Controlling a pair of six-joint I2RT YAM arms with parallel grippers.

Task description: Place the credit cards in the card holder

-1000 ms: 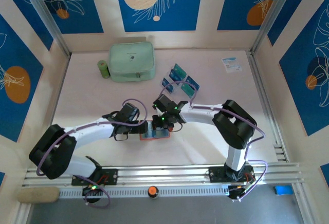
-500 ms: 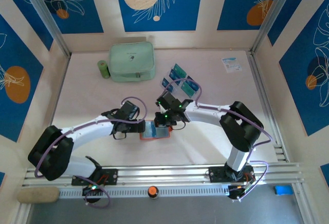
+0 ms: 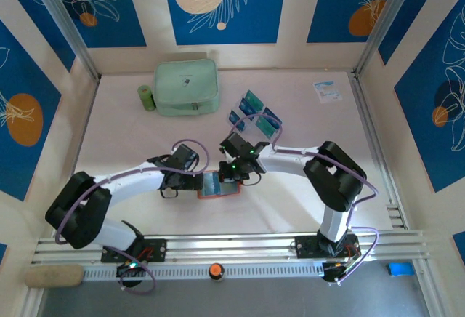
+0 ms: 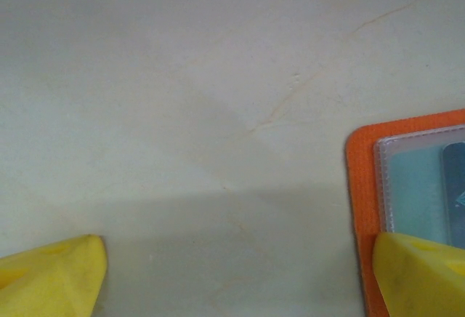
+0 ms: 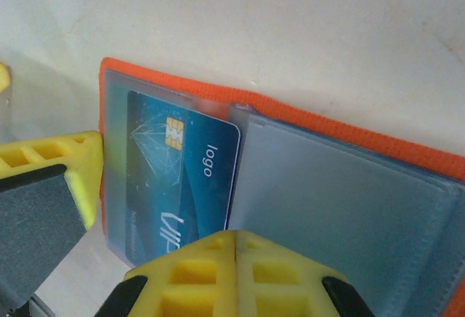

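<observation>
The orange card holder [image 3: 218, 186] lies open on the table between the two arms. One teal credit card [image 5: 182, 171] with a gold chip sits in the clear sleeve of its left half [image 4: 415, 193]. My right gripper [image 5: 236, 238] is shut, nothing visible between its tips, which are low over that card's near edge [image 3: 234, 171]. My left gripper [image 4: 236, 281] is open wide; its right fingertip [image 4: 421, 277] rests on the holder's left edge, the other over bare table. More credit cards [image 3: 254, 110] stand in a clear rack behind the holder.
A mint-green zip pouch [image 3: 187, 86] and a small green cylinder [image 3: 147, 97] sit at the back left. A white-and-blue leaflet [image 3: 327, 90] lies at the back right. An aluminium rail [image 3: 232, 244] runs along the near edge.
The right gripper drew back a little from the holder, then came back over it. The left gripper edged slightly left. Both kept their jaw state.
</observation>
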